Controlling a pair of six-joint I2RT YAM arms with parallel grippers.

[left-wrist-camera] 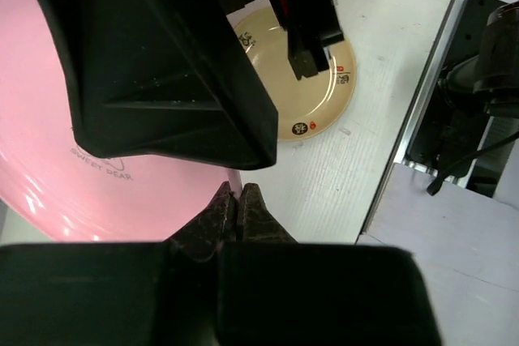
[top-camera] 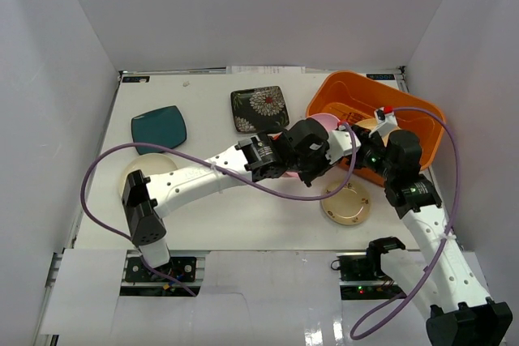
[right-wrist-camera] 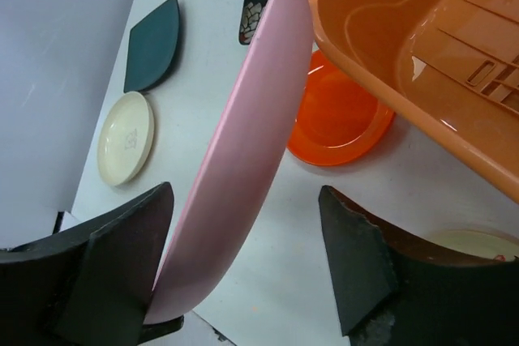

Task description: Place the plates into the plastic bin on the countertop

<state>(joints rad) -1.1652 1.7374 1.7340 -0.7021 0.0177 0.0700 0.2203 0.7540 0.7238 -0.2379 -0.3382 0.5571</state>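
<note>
- I see the bin (top-camera: 336,91) in the far right corner of the countertop (top-camera: 243,216).
- The centre square plate (top-camera: 259,108) lies left of the bin, at the far side.
- The left square plate (top-camera: 159,128) lies further left, with the left round plate (top-camera: 154,166) in front of it.
- The near round plate (top-camera: 346,202) lies in front of the bin.
- The tilted plate (right-wrist-camera: 243,160) stands on edge above the countertop, just left of the bin.
- The low plate (right-wrist-camera: 340,119) lies flat beside the bin, partly hidden by its rim.

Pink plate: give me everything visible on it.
The pink plate is round, glossy, plain pink, with small printed lettering on one face. It is held off the countertop, tilted steeply on edge just outside the orange bin. The left gripper looks shut on its rim; the open right gripper straddles it.
</note>
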